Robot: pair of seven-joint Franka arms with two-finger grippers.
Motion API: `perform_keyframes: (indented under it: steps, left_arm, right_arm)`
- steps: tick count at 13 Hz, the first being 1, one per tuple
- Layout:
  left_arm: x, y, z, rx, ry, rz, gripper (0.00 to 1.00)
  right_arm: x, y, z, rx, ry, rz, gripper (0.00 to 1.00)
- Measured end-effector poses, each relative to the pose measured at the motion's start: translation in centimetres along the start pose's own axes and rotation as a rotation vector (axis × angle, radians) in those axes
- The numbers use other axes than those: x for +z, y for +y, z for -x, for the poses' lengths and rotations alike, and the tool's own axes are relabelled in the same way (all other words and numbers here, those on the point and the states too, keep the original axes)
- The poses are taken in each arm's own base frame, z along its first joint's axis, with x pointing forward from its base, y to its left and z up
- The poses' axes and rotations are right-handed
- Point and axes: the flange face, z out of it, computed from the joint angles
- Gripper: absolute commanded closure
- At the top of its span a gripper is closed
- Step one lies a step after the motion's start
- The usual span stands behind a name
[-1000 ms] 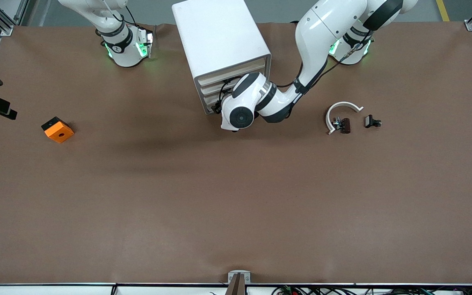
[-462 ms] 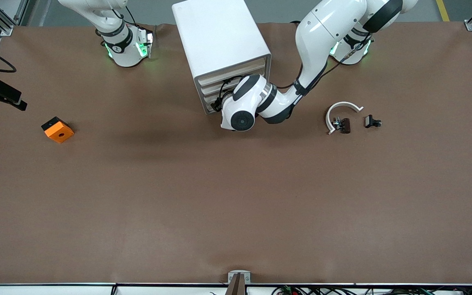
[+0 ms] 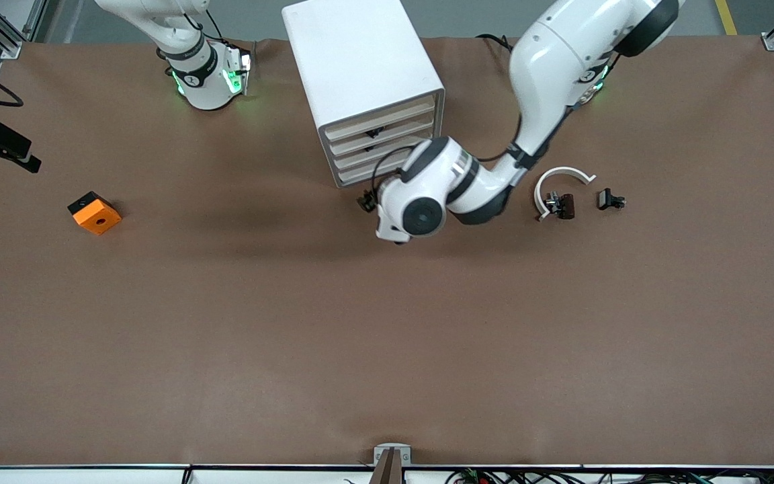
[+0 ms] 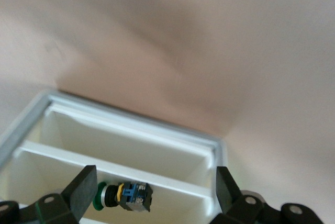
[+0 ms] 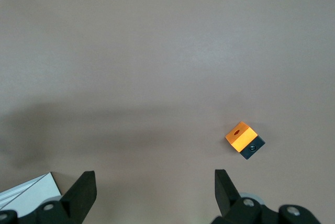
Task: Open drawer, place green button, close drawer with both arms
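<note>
left pincer (image 4: 152, 195) apart, pulled back from cabinet (image 3: 360, 74) since a second ago, holds nothing | button (image 4: 123, 196) lies in drawer (image 4: 125, 145), placement judged done | right pincer (image 5: 152, 192) apart, waits over orange block (image 5: 244, 139), surface (image 3: 387, 323) edge | closing remains

light: even, overhead | shadows: soft on table (image 3: 387, 336) | left wrist view: blurred, washed-out
</note>
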Motion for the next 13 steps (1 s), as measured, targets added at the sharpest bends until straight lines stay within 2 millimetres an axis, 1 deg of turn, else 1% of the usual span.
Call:
perform_keyframes:
  steps: [2, 3, 4, 5, 7, 8, 9, 10, 13]
  left_arm:
    - [-5.2, -1.5, -4.3, 0.022, 0.033, 0.059, 0.00]
    - [-7.7, -2.4, -5.8, 0.046, 0.068, 0.082, 0.00]
    - [-10.4, -3.4, -6.9, 0.080, 0.116, 0.104, 0.00]
    - [-13.5, -4.6, -7.5, 0.117, 0.167, 0.130, 0.00]
    - [-19.9, -7.7, -8.0, 0.142, 0.242, 0.187, 0.00]
    - [-23.1, -9.6, -8.4, 0.132, 0.272, 0.219, 0.00]
    - [-26.0, -12.0, -9.1, 0.126, 0.293, 0.238, 0.00]
    - [-28.3, -14.6, -9.8, 0.150, 0.304, 0.226, 0.00]
    - [-32.9, -22.6, -11.2, 0.363, 0.319, 0.084, 0.00]
  right_arm:
    - [0.1, 0.1, 0.1, 0.021, -0.007, 0.000, 0.00]
    - [0.2, 0.1, 0.1, 0.043, -0.012, 0.000, 0.00]
    - [0.2, 0.1, 0.1, 0.057, -0.014, 0.000, 0.00]
    - [0.2, 0.1, 0.1, 0.063, -0.016, 0.000, 0.00]
    - [0.4, 0.2, 0.2, 0.065, -0.020, 0.002, 0.00]
    - [0.4, 0.2, 0.2, 0.065, -0.021, 0.003, 0.00]
    - [0.5, 0.2, 0.2, 0.066, -0.022, 0.004, 0.00]
    - [0.5, 0.3, 0.2, 0.067, -0.023, 0.004, 0.00]
    - [0.6, 0.3, 0.4, 0.068, -0.028, 0.004, 0.00]
